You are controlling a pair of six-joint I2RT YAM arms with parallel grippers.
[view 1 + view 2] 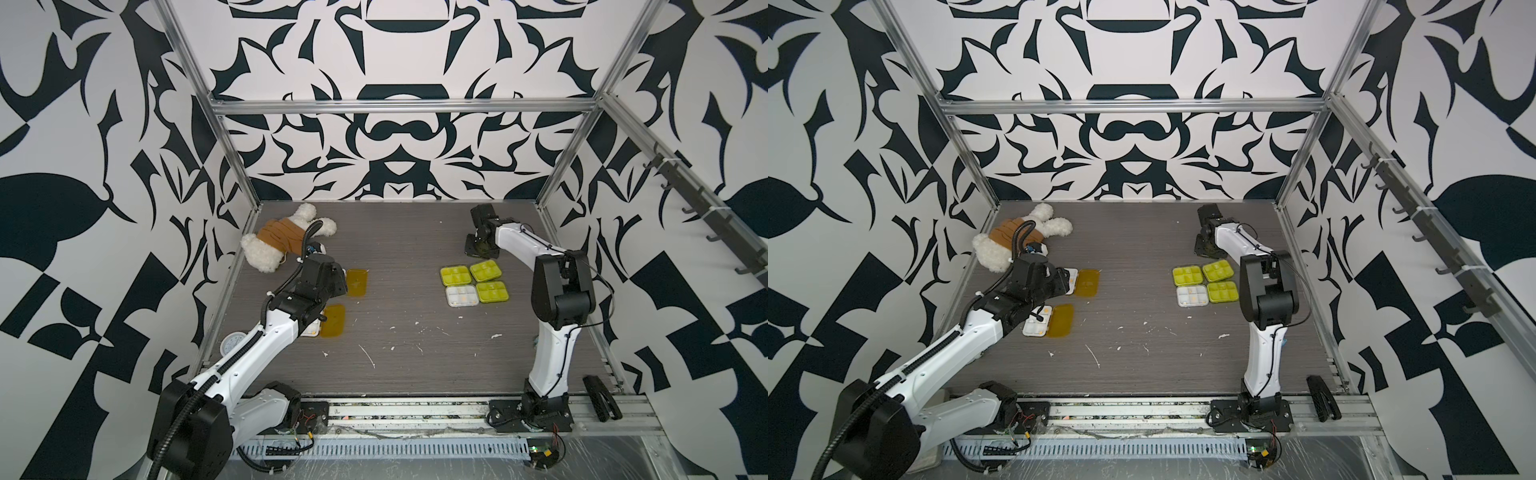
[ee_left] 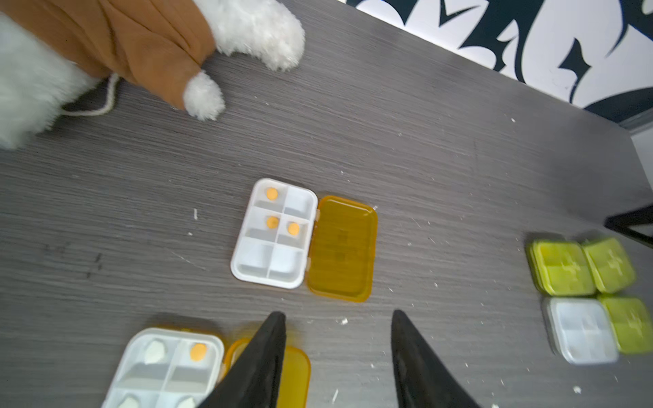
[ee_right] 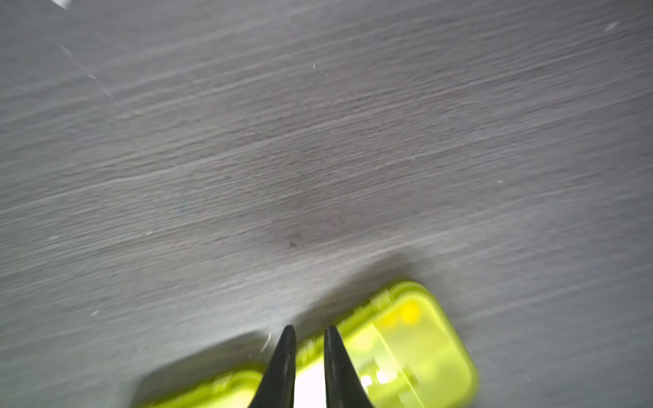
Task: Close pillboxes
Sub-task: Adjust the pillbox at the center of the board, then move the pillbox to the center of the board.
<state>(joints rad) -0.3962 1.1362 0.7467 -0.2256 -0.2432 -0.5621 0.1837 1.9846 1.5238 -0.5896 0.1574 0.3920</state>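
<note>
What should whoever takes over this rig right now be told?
Left gripper: open, empty, near the amber pillboxes.
Right gripper: jaws a narrow gap apart, empty, over a yellow-green pillbox.
Done: yellow-green pillboxes and clear pillbox look closed, clustered by the right arm.
Left to do: far amber pillbox and near amber pillbox lie with lids flat open.

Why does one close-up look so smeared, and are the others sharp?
Right wrist view: motion-smeared mainly toward the edges and at the pillbox, the yellow-green pillbox glaring and streaky. Left wrist view: sharp at the central open amber pillbox, softer toward the edges. Both top views: crisp, evenly lit.
</note>
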